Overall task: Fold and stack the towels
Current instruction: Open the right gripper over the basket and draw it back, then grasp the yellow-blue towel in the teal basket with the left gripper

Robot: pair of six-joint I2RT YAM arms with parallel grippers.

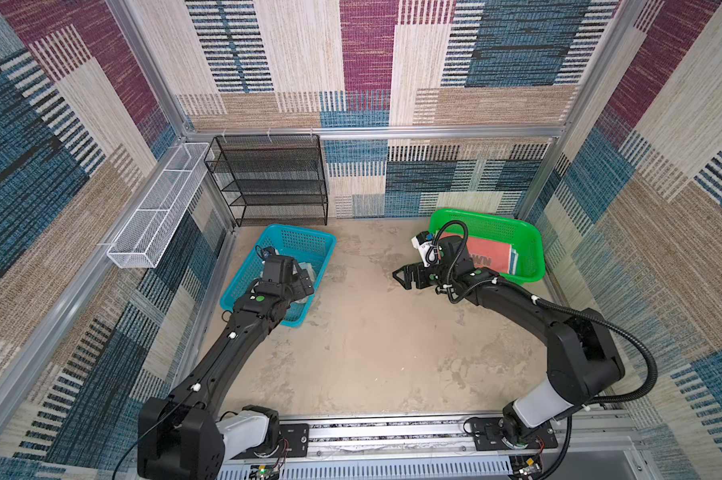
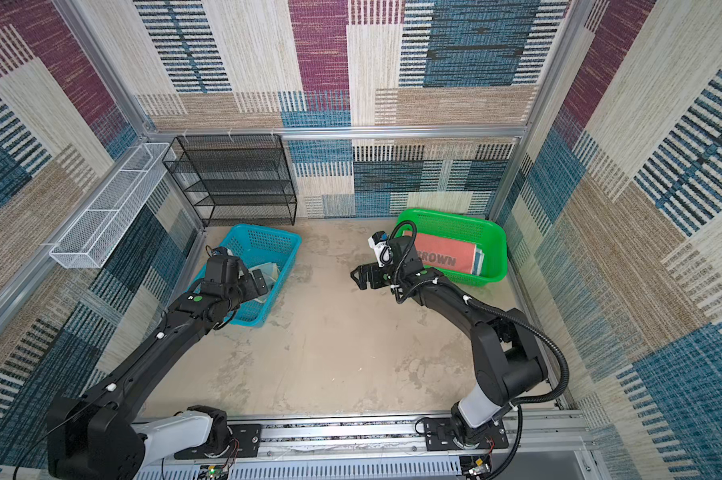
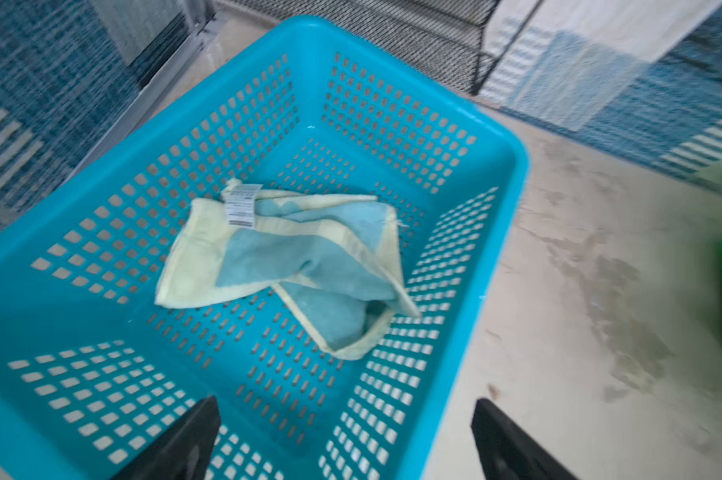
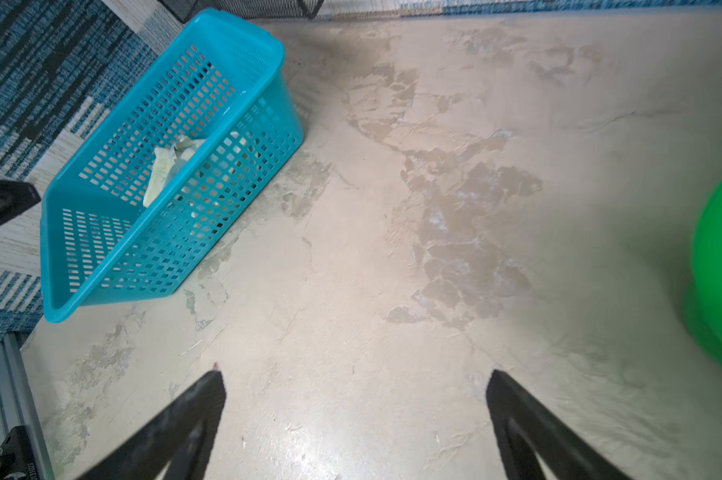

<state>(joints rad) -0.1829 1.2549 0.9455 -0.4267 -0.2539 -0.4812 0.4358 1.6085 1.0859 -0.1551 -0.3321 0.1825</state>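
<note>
The task looks near its end, but it is not finished. In both top views the green basket [image 1: 475, 214] at the right back of the table [image 4: 351, 249] holds a flat folded stack. The orange lettered towel [image 2: 444, 253] is on top, and blue edges of folded cloth show under its outer side; how many pieces lie below I cannot tell. One towel is left: the blue towel with cream border [image 3: 293, 253] lies crumpled and not yet folded on the floor of the blue basket [image 3: 309, 25], at the left back of the table. I judge that it must be taken out, spread, folded and put on the stack. The left hand [image 3: 344, 405] hangs over the near end of this basket with its fingers wide apart and nothing between them; it does not touch the towel. The right hand [image 4: 355, 374] is also spread wide and empty, above the bare table just beside the green basket. The crumpled towel lies slantwise across the basket floor: its long axis goes from the corner with the white label [image 3: 241, 205] to a looped end near the basket's long wall on the table's middle side. The orange towel is a flat rectangle with its long axis along the length of the green basket.
</note>
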